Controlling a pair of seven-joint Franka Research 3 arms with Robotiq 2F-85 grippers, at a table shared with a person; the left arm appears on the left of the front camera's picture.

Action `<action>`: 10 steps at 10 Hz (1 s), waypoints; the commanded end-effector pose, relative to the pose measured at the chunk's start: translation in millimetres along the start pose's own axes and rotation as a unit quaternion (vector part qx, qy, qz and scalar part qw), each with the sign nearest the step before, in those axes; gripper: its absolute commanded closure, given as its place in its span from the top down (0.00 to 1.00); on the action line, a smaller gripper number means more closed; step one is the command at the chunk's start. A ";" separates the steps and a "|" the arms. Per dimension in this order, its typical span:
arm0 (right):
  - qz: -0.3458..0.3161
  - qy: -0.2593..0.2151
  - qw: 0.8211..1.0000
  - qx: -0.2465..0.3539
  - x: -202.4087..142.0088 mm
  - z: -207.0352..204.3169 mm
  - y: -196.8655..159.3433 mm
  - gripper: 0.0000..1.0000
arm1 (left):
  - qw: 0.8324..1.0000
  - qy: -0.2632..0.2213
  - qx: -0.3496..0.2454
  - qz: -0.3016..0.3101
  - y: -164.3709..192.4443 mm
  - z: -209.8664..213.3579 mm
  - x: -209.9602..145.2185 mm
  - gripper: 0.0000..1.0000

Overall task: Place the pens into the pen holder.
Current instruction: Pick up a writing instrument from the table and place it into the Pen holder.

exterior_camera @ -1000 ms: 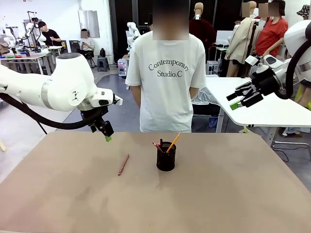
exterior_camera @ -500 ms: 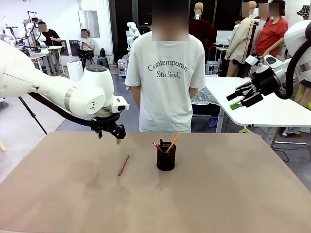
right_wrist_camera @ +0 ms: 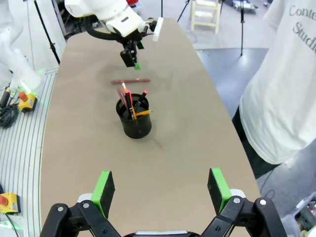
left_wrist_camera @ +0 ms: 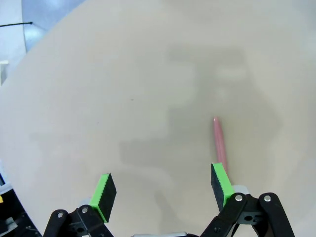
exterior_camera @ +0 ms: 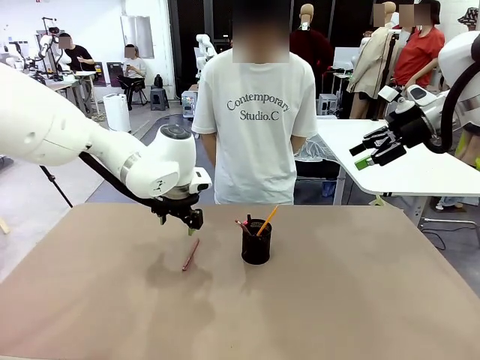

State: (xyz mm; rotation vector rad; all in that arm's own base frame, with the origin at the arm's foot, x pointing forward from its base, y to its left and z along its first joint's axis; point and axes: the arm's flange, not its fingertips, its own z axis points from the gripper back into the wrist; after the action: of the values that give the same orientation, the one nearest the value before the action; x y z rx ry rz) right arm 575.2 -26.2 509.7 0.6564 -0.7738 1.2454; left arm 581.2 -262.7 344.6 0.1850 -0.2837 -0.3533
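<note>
Left gripper (exterior_camera: 192,225), spread and empty, hovers over the one loose pen (exterior_camera: 190,254); the other pens (exterior_camera: 264,220) already stand in the holder (exterior_camera: 256,247).

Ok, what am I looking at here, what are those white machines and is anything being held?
Two white robot arms work at a brown table, a person standing across it. One picture looks over the table from the robot's side; the other two come from wrist cameras, looking along each gripper's green-padded fingers. The left gripper hovers open close to a reddish-brown pen lying flat. The right gripper is raised aside, open. Neither holds anything. Other pens stand in the black mesh pen holder.
</note>
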 end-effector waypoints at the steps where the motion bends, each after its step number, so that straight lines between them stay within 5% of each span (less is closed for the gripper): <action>1: -0.005 0.006 1.000 -0.006 2.4 -1.2 2.2 1.00 | 0.999 0.003 -0.028 0.027 -2.2 -14.8 8.8 1.00; 5: -0.005 0.006 1.000 -0.006 2.4 -1.2 2.2 1.00 | 0.991 0.010 -0.123 0.041 1.5 -26.6 16.6 1.00; 6: -0.005 0.006 1.000 -0.006 2.4 -1.2 2.2 1.00 | 0.997 0.011 -0.066 0.039 -7.2 -32.7 8.6 1.00; 10: -0.005 0.006 1.000 -0.006 2.4 -1.2 2.2 1.00 | 0.996 0.033 -0.073 0.031 -11.6 -38.1 10.3 1.00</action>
State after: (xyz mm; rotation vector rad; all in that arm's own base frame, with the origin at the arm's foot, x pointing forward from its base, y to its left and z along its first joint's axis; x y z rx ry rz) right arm 575.2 -26.2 509.6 0.6564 -0.7737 1.2453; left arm 597.3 -270.4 310.5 0.0174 -0.2201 -0.3019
